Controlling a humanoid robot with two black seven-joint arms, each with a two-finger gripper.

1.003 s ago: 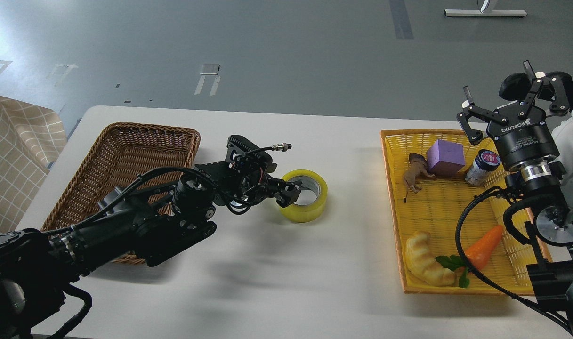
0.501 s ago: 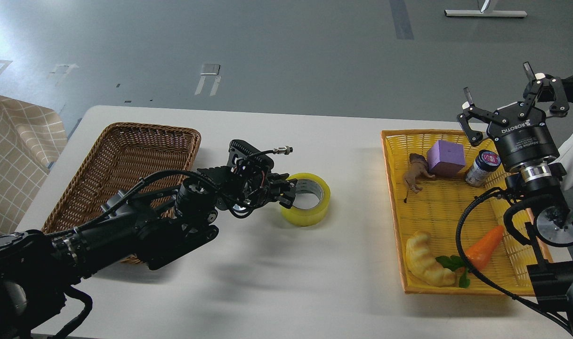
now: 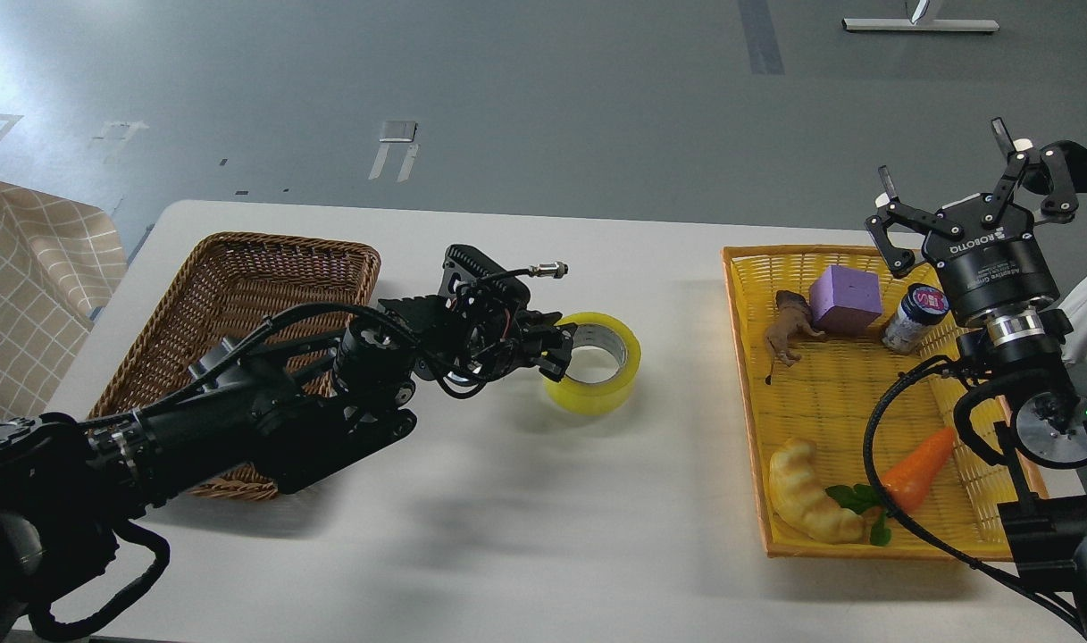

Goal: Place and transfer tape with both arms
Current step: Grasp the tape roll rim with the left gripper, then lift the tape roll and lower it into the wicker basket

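Mid-bench point(image 3: 507, 500), left jaws point(image 3: 556, 350) clamped on tape point(image 3: 597, 375) wall, lifting toward wicker basket point(image 3: 239, 295); right jaws point(image 3: 954, 210) apart, idle, clear.

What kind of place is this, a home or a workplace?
Probably a robotics lab or test room, not a home: a plain white table on a bare grey floor, with a brown wicker basket and a yellow tray of toys.
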